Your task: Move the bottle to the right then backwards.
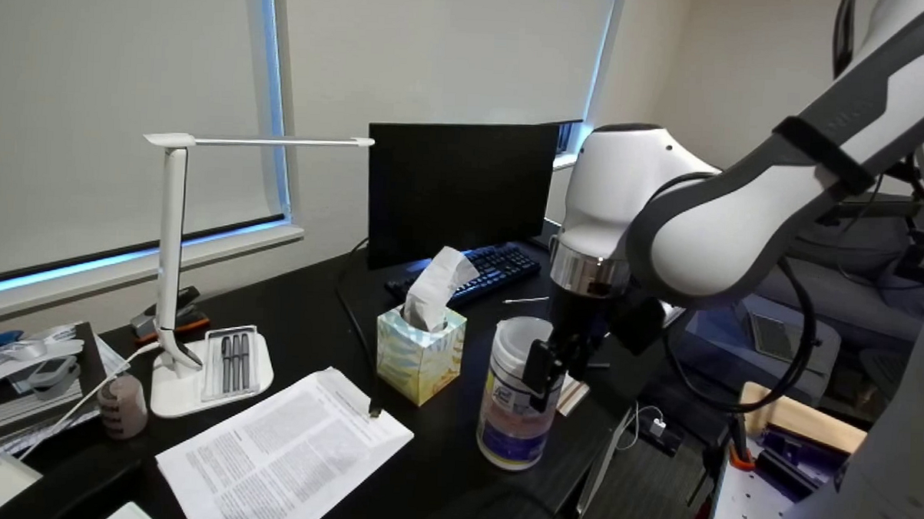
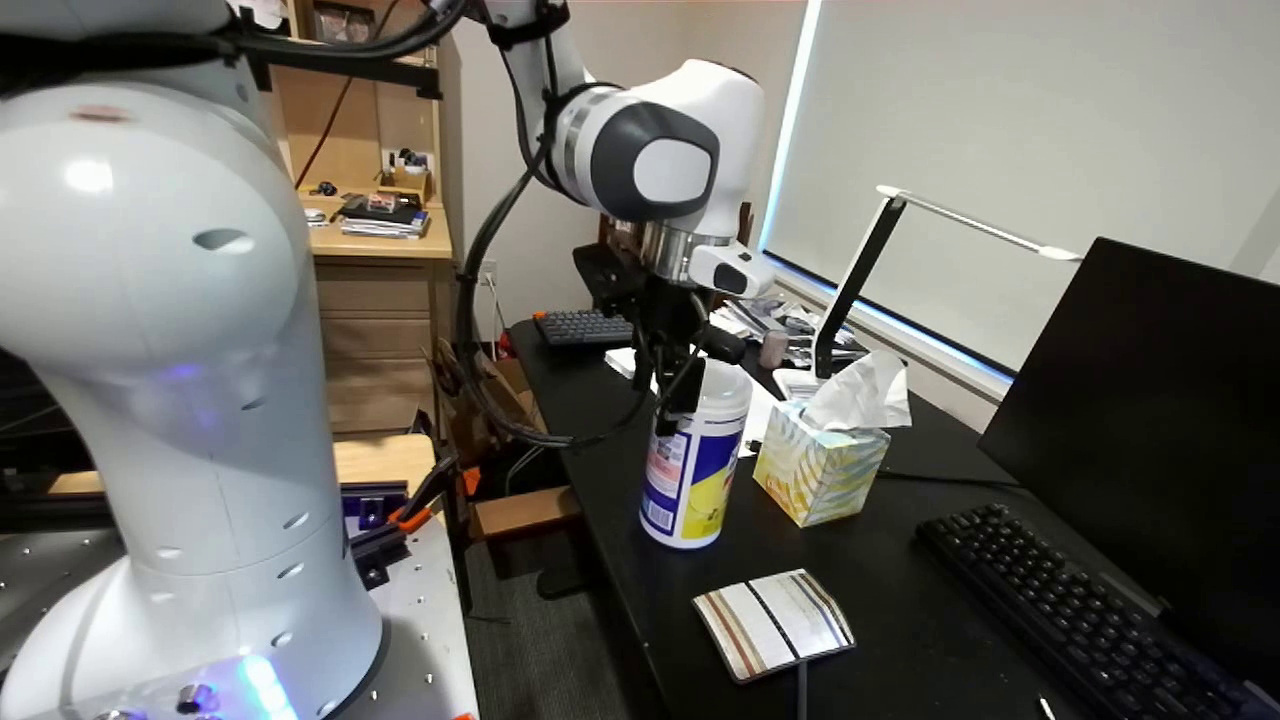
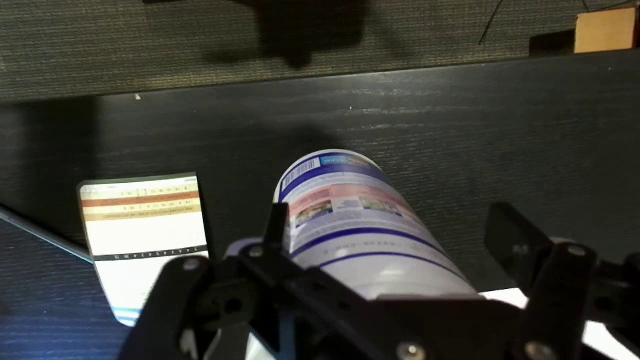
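The bottle is a wide white cylinder with a purple-blue label and a translucent top. It stands upright on the black desk in both exterior views (image 1: pixel 514 419) (image 2: pixel 697 480). In the wrist view the bottle (image 3: pixel 350 210) lies between the two fingers. My gripper (image 3: pixel 389 217) is open around the upper part of the bottle. One finger is close against the bottle's side; whether it touches is unclear. A gap shows between the bottle and the far finger. The gripper also shows in both exterior views (image 1: pixel 557 366) (image 2: pixel 660 405), where it partly covers the bottle.
A tissue box (image 1: pixel 420 354) stands close beside the bottle. A striped card or pad (image 2: pixel 775 622) with a cable lies near it. Papers (image 1: pixel 286 449), a lamp (image 1: pixel 171 257), a keyboard (image 2: pixel 1050 600) and a monitor (image 1: pixel 460 190) are on the desk. The desk edge (image 3: pixel 320 80) is near the bottle.
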